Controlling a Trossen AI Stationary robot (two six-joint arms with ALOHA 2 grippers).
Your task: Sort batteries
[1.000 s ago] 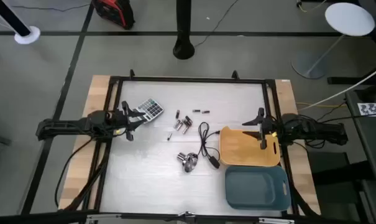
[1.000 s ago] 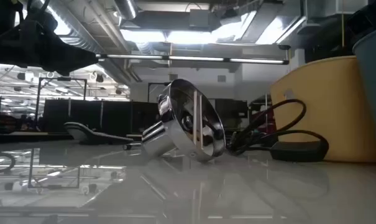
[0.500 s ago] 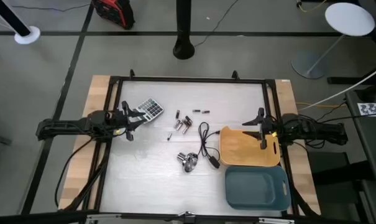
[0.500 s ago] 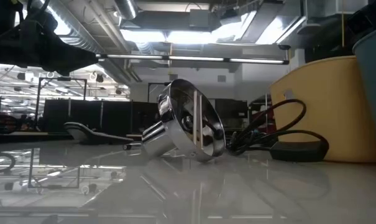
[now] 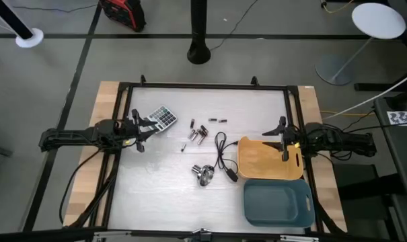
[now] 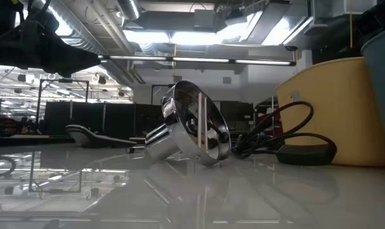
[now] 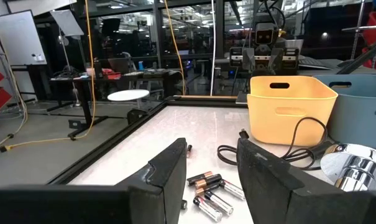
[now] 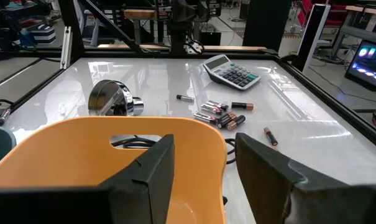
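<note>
1. Batteries point(image 5: 200, 133) are lying loose mid-surface, clustered between the calculator point(image 5: 163, 118) and the black cable point(image 5: 222, 156), with a few strays nearby.
2. The left gripper point(image 5: 138, 132) is hovering beside the calculator, jaws parted and gripping nothing.
3. The right gripper point(image 5: 282, 138) is hanging over the yellow bin point(image 5: 267, 163), jaws parted and empty.
4. A teal bin point(image 5: 277, 204) is sitting against the yellow one.
</note>
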